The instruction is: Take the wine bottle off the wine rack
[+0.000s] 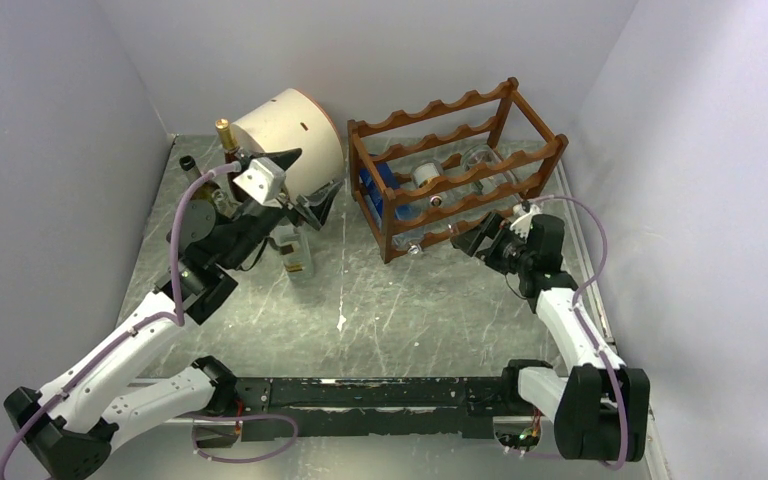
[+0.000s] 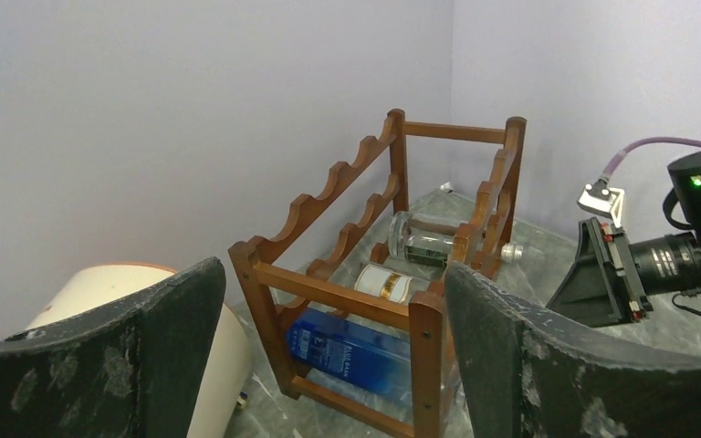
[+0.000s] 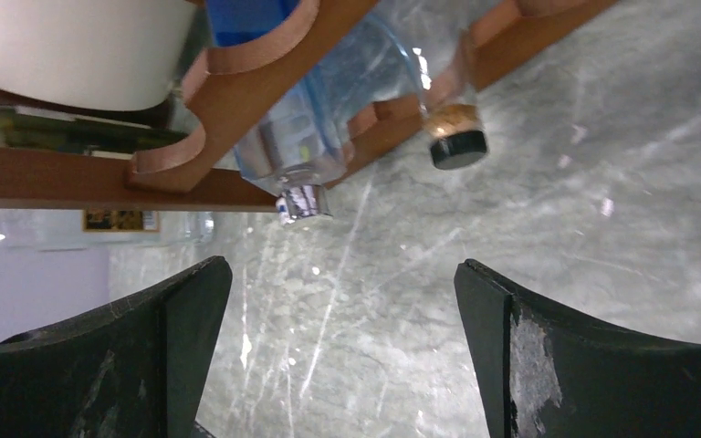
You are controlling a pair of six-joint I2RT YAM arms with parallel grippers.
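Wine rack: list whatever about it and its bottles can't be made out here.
Top view: the clear bottles in the wine rack blur into its rails; their number is unsure.
Right wrist view: the top edge cuts the rack off; only two bottle caps show under a rail.
Left wrist view: the label on the blue bottle is too small to read; the bottom edge cuts off the rack's near foot.

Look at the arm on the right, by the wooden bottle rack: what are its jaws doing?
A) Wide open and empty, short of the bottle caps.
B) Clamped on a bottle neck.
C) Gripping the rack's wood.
A: in the right wrist view the jaws stand wide apart with only bare table between them, and the silver cap and black cap poking from the wine rack lie ahead, untouched.
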